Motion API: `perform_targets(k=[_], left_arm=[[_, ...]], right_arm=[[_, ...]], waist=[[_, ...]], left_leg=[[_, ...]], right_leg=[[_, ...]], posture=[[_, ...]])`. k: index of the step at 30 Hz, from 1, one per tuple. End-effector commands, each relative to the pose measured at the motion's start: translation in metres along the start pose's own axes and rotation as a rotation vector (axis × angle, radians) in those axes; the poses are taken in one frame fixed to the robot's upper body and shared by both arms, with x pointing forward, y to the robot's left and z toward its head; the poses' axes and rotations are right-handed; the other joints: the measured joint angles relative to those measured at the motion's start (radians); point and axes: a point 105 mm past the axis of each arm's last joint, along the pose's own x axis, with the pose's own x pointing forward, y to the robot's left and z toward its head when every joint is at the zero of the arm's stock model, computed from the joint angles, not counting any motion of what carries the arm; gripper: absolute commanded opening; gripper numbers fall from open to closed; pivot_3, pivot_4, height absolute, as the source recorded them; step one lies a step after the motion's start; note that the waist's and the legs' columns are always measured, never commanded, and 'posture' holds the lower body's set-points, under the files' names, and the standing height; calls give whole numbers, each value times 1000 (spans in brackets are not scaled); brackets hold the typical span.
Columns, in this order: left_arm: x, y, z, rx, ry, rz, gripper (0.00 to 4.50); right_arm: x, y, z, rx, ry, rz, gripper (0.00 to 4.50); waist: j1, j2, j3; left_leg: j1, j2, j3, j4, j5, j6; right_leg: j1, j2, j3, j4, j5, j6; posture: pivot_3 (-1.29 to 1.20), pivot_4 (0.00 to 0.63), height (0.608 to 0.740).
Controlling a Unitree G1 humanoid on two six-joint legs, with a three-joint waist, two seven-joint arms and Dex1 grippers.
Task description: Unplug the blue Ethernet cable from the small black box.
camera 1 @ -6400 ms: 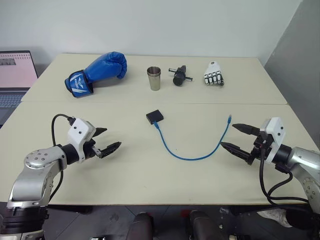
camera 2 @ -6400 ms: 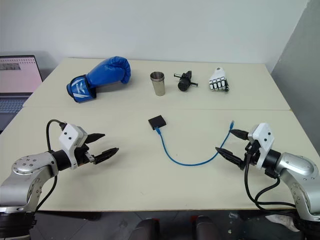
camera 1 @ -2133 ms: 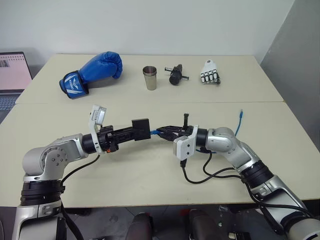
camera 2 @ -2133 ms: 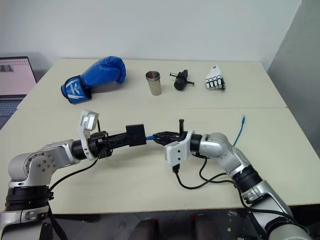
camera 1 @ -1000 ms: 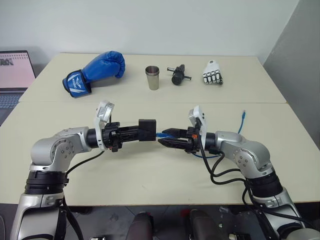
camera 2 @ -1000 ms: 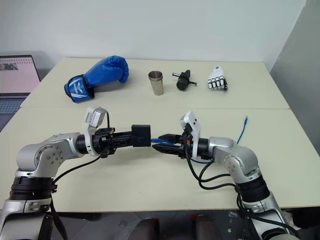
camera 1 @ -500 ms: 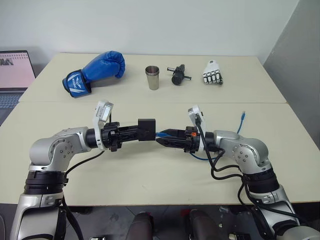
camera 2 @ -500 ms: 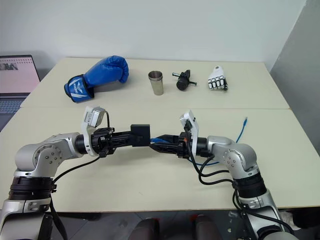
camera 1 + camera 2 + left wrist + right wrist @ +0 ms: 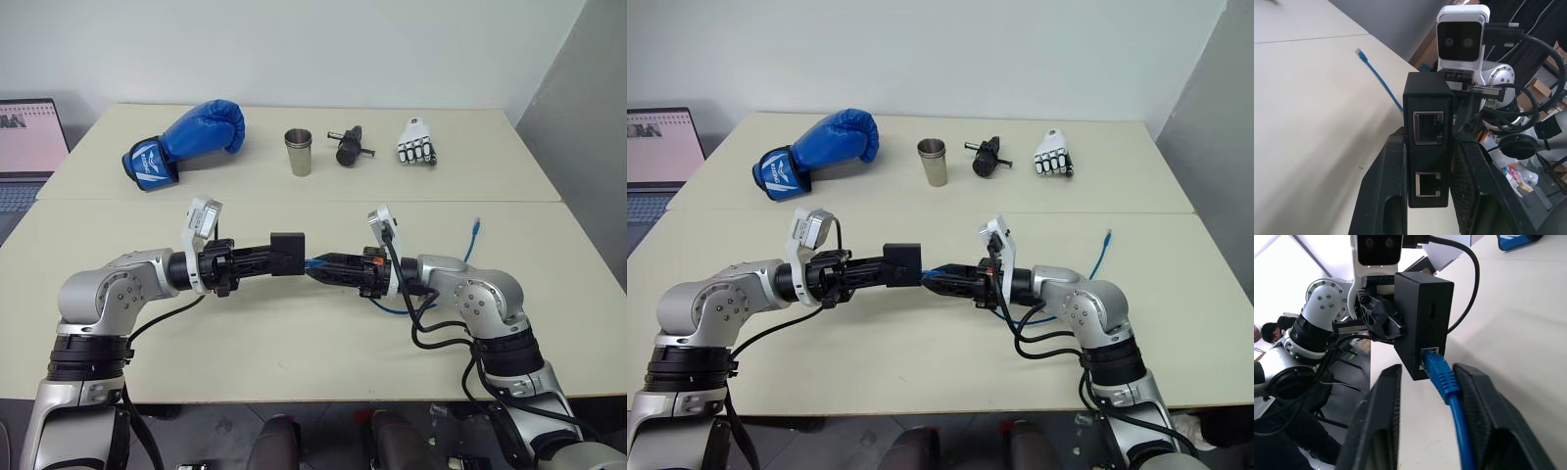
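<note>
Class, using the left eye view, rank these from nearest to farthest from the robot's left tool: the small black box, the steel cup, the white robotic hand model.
1. Small black box: held in the left tool.
2. Steel cup: table's far side, centre.
3. White robotic hand model: far side, to the right.

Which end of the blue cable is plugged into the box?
The end between the arms: its plug sits in the small black box. The other end lies loose on the table.

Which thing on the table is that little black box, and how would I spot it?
Look at the middle of the cream table, where the two arms meet. The small black box is held above it by the left gripper. Unlike other items, it has a blue Ethernet cable plugged in.
</note>
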Motion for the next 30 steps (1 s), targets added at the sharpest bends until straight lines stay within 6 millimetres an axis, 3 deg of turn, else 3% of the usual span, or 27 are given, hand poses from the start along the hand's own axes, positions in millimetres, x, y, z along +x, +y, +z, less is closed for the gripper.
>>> perform_targets(k=[1, 3, 5, 17, 19, 26, 30], left_arm=[[1, -6, 11, 50, -17, -23, 794], [1, -6, 11, 49, -16, -24, 794], [1, -6, 10, 50, -14, -25, 794], [2, -7, 9, 49, -15, -28, 794], [3, -6, 10, 48, -18, -28, 794], [5, -6, 8, 35, -26, -31, 794], [6, -7, 8, 31, -27, -35, 794]], right_arm=[[2, 9, 11, -29, -24, 41, 705], [2, 9, 12, -27, -25, 41, 205], [2, 10, 12, -23, -25, 46, 54], [2, 15, 10, -11, -11, 71, 44], [1, 16, 10, -13, -13, 77, 749], [1, 26, 5, 3, 6, 122, 2244], [3, 21, 4, 21, -11, 89, 2292]], waist=[[0, 0, 0], [0, 0, 0], [0, 0, 0], [0, 0, 0], [0, 0, 0], [0, 0, 0], [0, 0, 0]], left_leg=[[0, 0, 0, 0, 0, 0], [0, 0, 0, 0, 0, 0], [0, 0, 0, 0, 0, 0], [-1, 0, 0, 0, 0, 0], [-1, 0, 0, 0, 0, 0], [-1, 0, 0, 0, 0, 0], [-2, 0, 0, 0, 0, 0]], right_leg=[[0, 0, 0, 0, 0, 0], [0, 0, 0, 0, 0, 0], [0, 0, 0, 0, 0, 0], [-1, 0, 0, 0, 0, 0], [-1, 0, 0, 0, 0, 0], [-1, 0, 0, 0, 0, 0], [-2, 0, 0, 0, 0, 0]], posture=[[0, 150, 740], [0, 150, 740], [0, 150, 740], [0, 150, 740], [0, 150, 740], [0, 150, 740], [0, 150, 740]])
